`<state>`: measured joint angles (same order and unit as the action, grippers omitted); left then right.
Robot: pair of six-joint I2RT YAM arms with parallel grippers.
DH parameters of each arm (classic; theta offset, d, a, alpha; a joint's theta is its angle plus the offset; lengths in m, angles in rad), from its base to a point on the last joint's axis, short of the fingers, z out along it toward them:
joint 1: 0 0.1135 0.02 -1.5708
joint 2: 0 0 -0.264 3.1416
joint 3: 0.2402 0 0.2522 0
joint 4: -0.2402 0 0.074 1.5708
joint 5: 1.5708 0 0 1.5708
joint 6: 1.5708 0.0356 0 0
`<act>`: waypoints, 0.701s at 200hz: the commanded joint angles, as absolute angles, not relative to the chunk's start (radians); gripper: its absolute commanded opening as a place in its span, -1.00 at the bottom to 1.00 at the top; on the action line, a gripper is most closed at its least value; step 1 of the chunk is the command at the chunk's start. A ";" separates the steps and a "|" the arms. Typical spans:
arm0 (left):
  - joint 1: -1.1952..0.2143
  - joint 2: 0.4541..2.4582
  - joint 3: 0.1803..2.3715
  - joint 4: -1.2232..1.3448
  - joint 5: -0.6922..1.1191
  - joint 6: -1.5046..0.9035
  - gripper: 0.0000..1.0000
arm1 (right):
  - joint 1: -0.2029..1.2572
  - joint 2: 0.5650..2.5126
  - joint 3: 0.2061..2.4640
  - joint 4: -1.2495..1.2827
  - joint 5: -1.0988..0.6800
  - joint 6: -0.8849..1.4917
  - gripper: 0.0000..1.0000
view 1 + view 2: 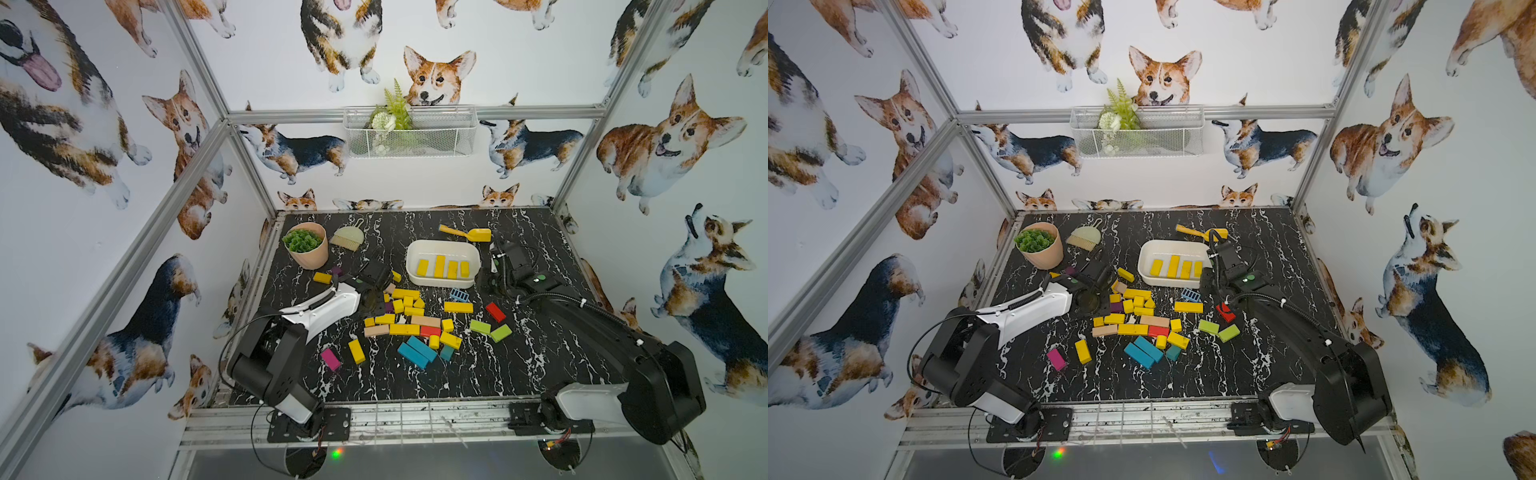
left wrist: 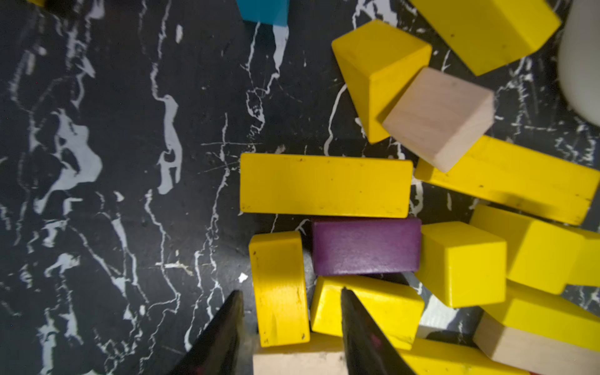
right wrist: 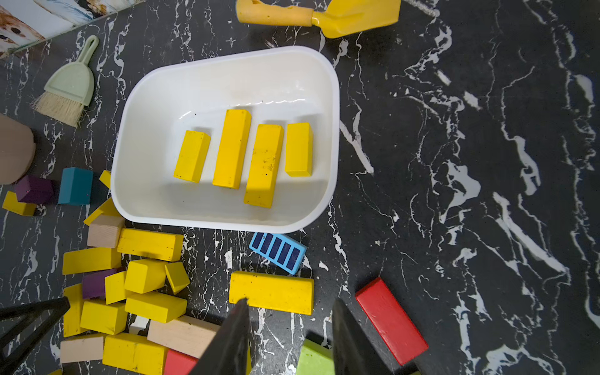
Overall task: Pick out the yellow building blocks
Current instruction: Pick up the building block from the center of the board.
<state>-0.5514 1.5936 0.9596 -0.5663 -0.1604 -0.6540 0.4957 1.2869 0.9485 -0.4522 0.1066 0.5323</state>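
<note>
Several yellow building blocks [image 3: 232, 149] lie side by side in the white tray [image 1: 441, 241]. Many more sit in a mixed pile [image 1: 405, 309] at mid-table, with a lone yellow bar [image 3: 271, 292] to its right. My left gripper [image 2: 291, 291] is low over the pile's left edge. It is open, its fingers [image 2: 227, 328] straddling a short yellow block [image 2: 279, 285] with a gap on each side. My right gripper [image 3: 290, 302] hangs open above the table near the lone bar and a green block [image 3: 313, 358], holding nothing.
Purple [image 2: 365, 245], tan [image 2: 438, 117], red [image 3: 391, 319], blue [image 1: 417, 351], green [image 1: 490, 330] and magenta [image 1: 330, 358] blocks mix with the yellow ones. A potted plant [image 1: 307, 245], hand brush [image 1: 348, 238] and yellow toy shovel [image 1: 465, 234] stand along the back.
</note>
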 commanded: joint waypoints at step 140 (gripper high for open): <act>-0.528 1.624 0.887 -0.509 -0.176 -0.716 -0.16 | 0.496 1.246 0.920 -0.476 0.160 0.555 -0.12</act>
